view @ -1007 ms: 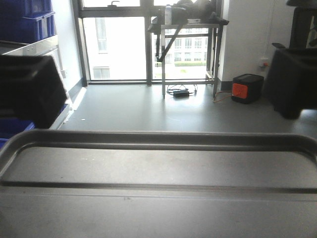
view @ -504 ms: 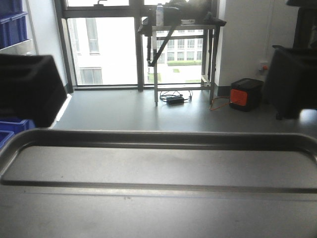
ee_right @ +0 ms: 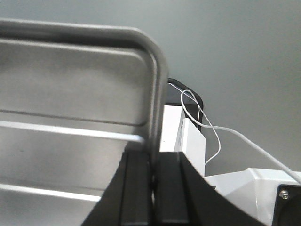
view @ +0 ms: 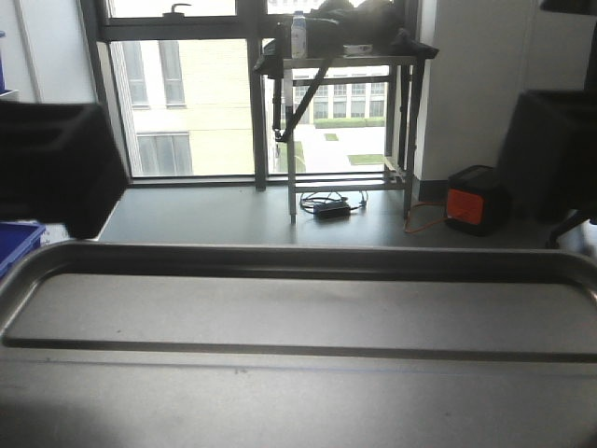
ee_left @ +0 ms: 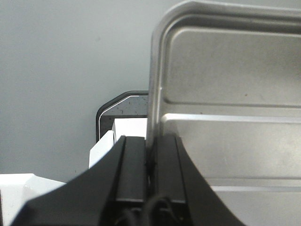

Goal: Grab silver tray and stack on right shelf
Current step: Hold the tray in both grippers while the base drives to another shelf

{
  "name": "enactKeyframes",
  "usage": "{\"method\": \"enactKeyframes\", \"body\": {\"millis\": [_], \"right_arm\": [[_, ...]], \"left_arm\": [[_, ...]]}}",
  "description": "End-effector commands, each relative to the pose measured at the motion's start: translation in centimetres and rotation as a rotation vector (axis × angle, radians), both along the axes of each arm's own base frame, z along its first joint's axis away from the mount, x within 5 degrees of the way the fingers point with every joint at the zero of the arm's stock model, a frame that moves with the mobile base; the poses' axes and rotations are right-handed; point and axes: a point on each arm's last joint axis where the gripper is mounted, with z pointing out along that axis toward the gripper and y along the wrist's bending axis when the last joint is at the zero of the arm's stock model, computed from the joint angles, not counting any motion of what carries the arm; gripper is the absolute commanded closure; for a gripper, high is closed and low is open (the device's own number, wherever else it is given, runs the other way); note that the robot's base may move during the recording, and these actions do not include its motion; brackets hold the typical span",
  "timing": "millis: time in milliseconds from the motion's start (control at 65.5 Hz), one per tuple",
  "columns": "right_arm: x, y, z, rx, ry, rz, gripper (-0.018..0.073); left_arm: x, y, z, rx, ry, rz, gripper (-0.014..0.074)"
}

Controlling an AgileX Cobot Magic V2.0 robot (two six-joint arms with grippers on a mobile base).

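Across the lower half of the front view, silver tray point(view: 298, 308) lies level and wide, carried between both arms with floor visible under it, corners rounded, rim raised, one long rib line crossing its floor. Left gripper point(ee_left: 150, 146) pinched tight on the tray's left rim, one black finger point(ee_left: 134, 169) outside the rim, the other inside, metal edge sandwiched between. Right gripper point(ee_right: 153, 162) does the same on the right rim, fingers pressed onto the edge. Both wrist views show two raised ribs on the tray floor, a bright streak along each. Below the tray in the wrist views: plain grey floor point(ee_left: 51, 61), white boxy housing point(ee_right: 188, 136), thin white cable point(ee_right: 214, 129) looping off it. Beyond the tray in the front view: big window point(view: 187, 103), steel-legged table point(view: 350, 56) before it with a bottle point(view: 298, 21) on top, label too small to read. Black cable bundle point(view: 328, 205) on the floor under the table, orange-and-black box point(view: 476, 210) by the white wall, markings too blurred to read. Blue bin point(view: 17, 241) corner at far left. Dark blurred block point(view: 51, 163) at left edge, close to the lens, cannot tell what it is
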Motion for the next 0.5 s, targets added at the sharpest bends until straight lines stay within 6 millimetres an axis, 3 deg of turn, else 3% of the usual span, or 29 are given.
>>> {"method": "enactKeyframes", "body": {"millis": [0,488], "right_arm": [[-0.29,-1.6,0.72,-0.139,0.015,-0.009,0.0502],[-0.28,-1.6,0.72,-0.139,0.015,-0.009,0.0502]], "left_arm": [[0.08,2.16,0.92,0.18,-0.023,0.046,0.0687],[0.08,2.16,0.92,0.18,-0.023,0.046,0.0687]]}}
